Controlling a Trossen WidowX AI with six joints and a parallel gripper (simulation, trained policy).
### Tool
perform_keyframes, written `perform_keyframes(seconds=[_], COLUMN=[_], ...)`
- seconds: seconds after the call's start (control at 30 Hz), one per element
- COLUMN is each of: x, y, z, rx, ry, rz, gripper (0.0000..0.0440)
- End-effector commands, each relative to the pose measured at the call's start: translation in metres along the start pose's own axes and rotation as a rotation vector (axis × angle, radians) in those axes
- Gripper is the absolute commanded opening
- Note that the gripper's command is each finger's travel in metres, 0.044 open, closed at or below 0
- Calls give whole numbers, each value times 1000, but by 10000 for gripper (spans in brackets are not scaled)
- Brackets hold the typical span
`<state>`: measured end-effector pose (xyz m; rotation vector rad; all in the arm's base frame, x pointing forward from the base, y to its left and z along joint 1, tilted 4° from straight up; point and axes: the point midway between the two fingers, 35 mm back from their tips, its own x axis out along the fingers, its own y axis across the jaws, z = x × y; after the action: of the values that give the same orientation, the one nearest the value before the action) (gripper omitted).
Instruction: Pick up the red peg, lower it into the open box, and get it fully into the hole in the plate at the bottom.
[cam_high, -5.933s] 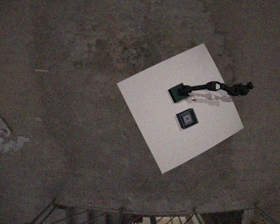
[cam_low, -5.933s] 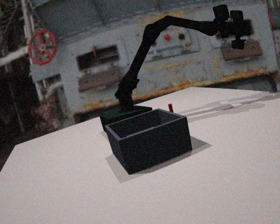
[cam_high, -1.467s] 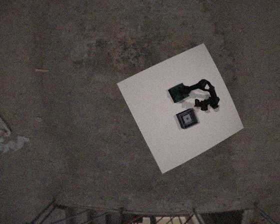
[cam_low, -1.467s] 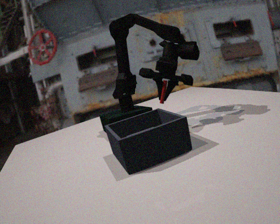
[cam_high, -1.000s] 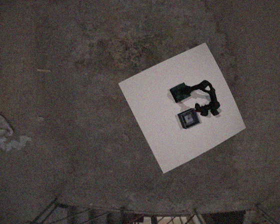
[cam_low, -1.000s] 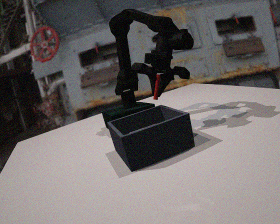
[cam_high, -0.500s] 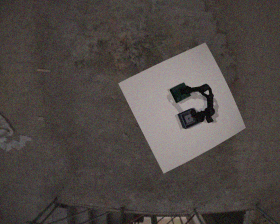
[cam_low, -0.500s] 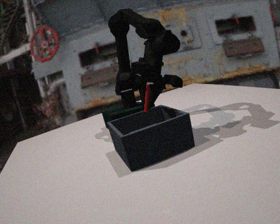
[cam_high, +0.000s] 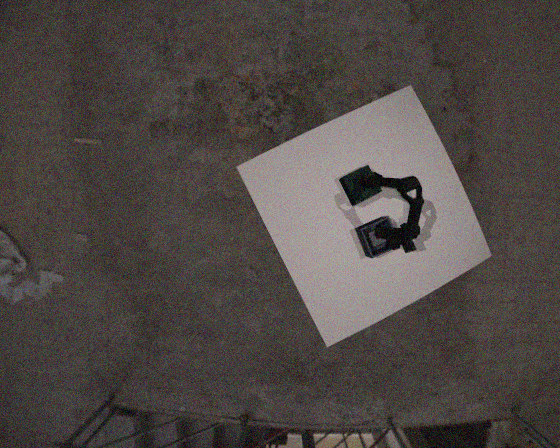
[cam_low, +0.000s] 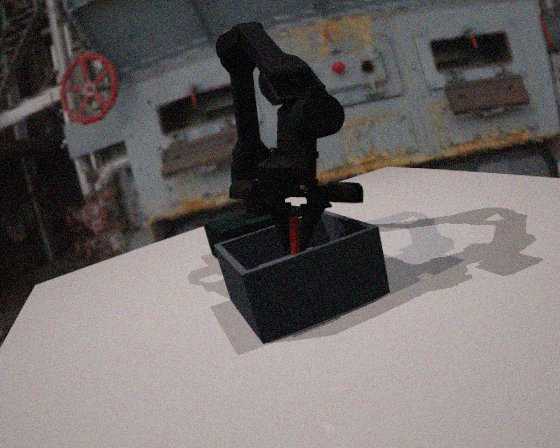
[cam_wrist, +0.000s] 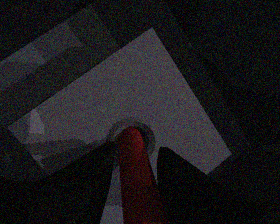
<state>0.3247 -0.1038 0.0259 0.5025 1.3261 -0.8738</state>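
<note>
The dark open box (cam_high: 364, 245) (cam_low: 315, 290) stands on the white table top. My gripper (cam_low: 296, 245) (cam_wrist: 136, 153) reaches down into it from above. The red peg (cam_low: 295, 230) (cam_wrist: 140, 190) stands roughly upright between the fingers. In the wrist view narrow gaps show on both sides of the peg, so the gripper is slightly open around it. The peg's lower end is at the round hole in the grey plate (cam_wrist: 135, 85), with the hole's ring showing around it. How deep it sits cannot be told; the near box wall hides the lower end in the exterior view.
The arm's dark green base (cam_high: 356, 187) (cam_low: 225, 230) stands on the white table top (cam_high: 300, 200) (cam_low: 150, 380) behind the box. The box walls rise close around the fingers. The arm's shadows fall across the table top.
</note>
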Motion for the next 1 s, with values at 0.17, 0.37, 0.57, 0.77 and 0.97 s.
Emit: perform_keyframes(seconds=[0.17, 0.37, 0.57, 0.77, 0.97], x=[8, 2, -9, -26, -29], y=[5, 20, 42, 66, 70], z=[18, 38, 59, 79, 83], rx=[-43, -41, -48, -57, -58], ry=[23, 34, 37, 13, 7], rz=[38, 89, 162, 249, 264], gripper=[231, 372, 440, 440, 440])
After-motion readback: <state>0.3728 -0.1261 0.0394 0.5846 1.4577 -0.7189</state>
